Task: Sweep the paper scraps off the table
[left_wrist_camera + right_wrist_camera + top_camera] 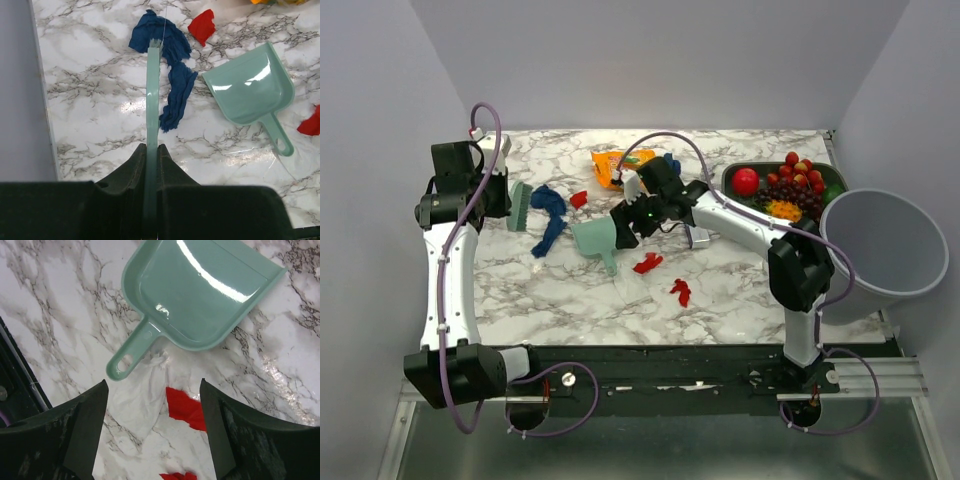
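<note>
The left gripper [151,150] is clamped on a thin green brush [152,90], which runs straight up the view over the marble table [90,100]. Its far tip meets the blue paper scraps [177,85] — a crumpled bunch there, a longer strip just right of the brush. A green dustpan [250,85] lies further right, handle pointing down and right, with one red scrap [202,26] above it and another [311,122] at the right edge

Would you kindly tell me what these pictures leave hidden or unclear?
- Top view: dustpan partly covered by the right gripper.
- Left wrist: brush seen edge-on; left gripper hides its near end.
- Right wrist: red scrap partly behind a finger.
</note>
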`<state>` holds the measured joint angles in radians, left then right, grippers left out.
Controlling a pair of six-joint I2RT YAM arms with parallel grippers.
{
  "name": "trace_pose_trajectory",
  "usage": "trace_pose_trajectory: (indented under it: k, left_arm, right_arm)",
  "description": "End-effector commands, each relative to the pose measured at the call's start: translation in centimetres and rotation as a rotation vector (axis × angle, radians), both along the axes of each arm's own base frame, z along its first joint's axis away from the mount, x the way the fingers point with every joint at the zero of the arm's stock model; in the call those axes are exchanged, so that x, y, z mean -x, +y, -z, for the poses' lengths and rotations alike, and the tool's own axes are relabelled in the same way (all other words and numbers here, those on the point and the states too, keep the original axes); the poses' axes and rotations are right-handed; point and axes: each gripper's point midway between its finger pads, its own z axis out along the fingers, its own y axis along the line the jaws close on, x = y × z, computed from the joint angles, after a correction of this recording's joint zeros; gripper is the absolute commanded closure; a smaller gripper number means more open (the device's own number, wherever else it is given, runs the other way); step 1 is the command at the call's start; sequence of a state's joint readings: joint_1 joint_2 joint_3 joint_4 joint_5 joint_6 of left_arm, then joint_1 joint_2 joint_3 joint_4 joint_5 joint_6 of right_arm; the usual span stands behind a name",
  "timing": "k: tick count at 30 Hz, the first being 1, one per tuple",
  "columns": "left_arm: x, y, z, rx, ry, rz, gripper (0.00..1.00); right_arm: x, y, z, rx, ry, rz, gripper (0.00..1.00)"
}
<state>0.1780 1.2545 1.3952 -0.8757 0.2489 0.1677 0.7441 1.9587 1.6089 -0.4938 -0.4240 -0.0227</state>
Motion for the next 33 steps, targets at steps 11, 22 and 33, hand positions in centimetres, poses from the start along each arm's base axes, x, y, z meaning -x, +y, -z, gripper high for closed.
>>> trace_pose_trajectory:
  k: [11, 22, 33]
  left_arm:
    - [3.3, 0.5, -0.5, -0.028, -0.067, -0.03, 1.0]
    - [4.0, 0.0, -0.7, -0.011, -0.083, -0.028, 1.0]
    - [3.4, -0.7, -0.3, 0.028, -0.085, 0.002, 1.0]
  right_arm:
    - [2.4, 4.1, 6.9, 0.175, 0.152, 0.187, 0.0]
    - [2.6, 5.9, 8.5, 0.22, 0.145, 0.182, 0.19]
    - [0.9, 5.0, 8.7, 0.261, 0.022, 0.123, 0.33]
